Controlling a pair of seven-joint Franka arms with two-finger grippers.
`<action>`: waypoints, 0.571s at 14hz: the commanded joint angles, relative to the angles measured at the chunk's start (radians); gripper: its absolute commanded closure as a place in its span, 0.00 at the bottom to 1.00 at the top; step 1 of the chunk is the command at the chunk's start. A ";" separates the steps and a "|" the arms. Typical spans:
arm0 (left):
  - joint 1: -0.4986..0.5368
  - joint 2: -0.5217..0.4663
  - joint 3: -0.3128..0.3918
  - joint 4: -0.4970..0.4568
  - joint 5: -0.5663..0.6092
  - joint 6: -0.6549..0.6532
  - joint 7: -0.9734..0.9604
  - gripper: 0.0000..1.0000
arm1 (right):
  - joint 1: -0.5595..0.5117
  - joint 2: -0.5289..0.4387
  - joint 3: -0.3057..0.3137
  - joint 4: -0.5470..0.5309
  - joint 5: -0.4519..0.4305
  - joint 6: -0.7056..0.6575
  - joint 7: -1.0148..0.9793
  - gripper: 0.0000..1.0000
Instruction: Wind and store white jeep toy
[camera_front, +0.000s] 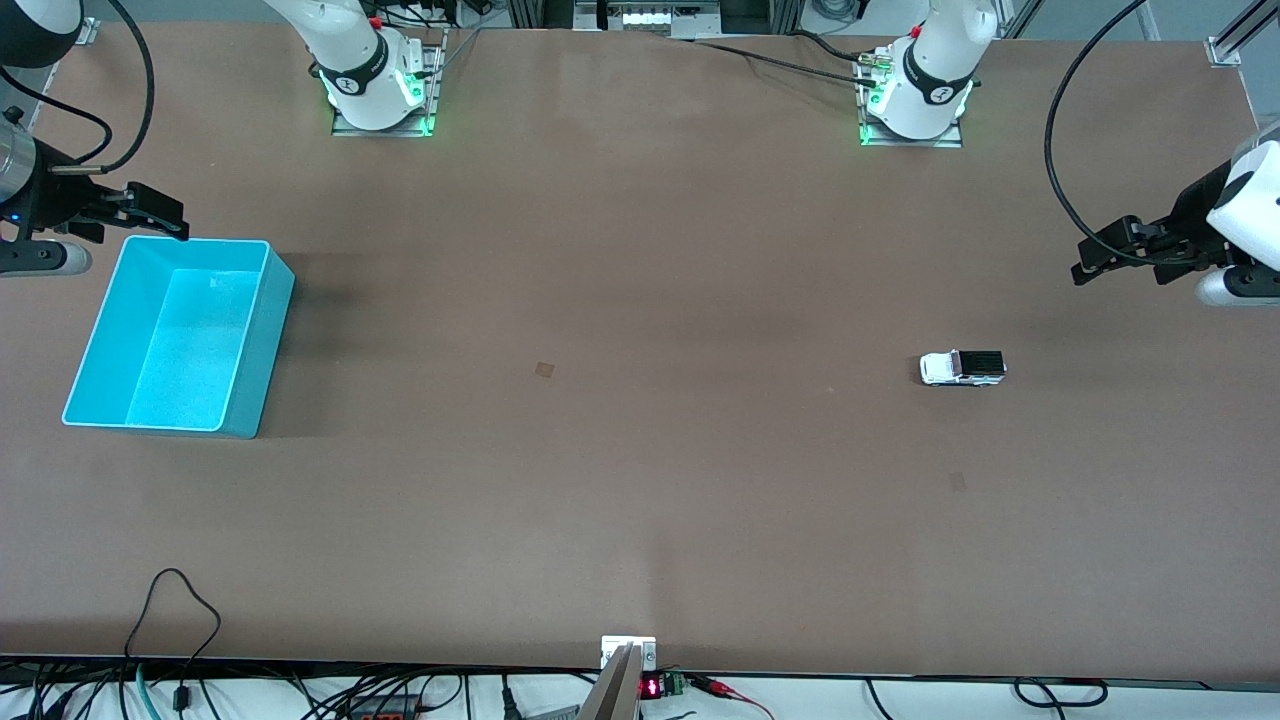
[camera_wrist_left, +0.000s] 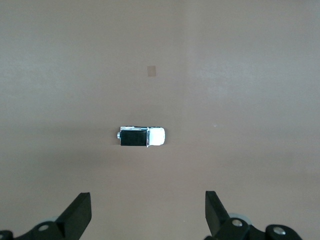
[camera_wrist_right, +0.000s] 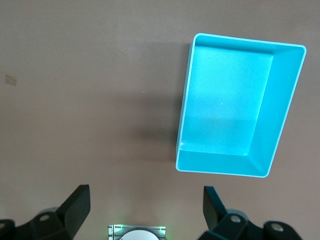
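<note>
1. Both pairs of jaws stand wide apart and hold nothing, as we see in the two wrist views.
2. We find the left gripper (camera_front: 1085, 262) up in the air over the left arm's end of the desk (camera_front: 640, 480), with bare desk under it.
3. We find the right gripper (camera_front: 170, 222) up in the air at the right arm's end, over bare desk beside the turquoise bin (camera_front: 245, 410) on the side toward the robots' bases.
4. We see the white jeep toy (camera_front: 962, 367) standing on its wheels on the desk, toward the left arm's end, nearer to the front camera than the left arm's base. It is well apart from the bin.
5. In the left wrist view the white jeep toy (camera_wrist_left: 142, 136) lies between the two open fingers (camera_wrist_left: 77, 212) but well ahead of them, not touched.
6. In the right wrist view the turquoise bin (camera_wrist_right: 287, 110) shows an open inside with nothing in it.
</note>
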 joint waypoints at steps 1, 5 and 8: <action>-0.006 -0.016 0.005 -0.002 0.010 -0.018 0.001 0.00 | -0.002 -0.018 0.002 -0.018 -0.011 0.012 0.006 0.00; -0.008 0.014 0.004 -0.001 0.022 -0.018 -0.014 0.00 | 0.000 -0.018 0.002 -0.018 -0.013 0.010 0.006 0.00; -0.008 0.076 0.011 0.009 0.019 -0.015 -0.016 0.00 | 0.003 -0.018 0.004 -0.018 -0.014 0.016 0.006 0.00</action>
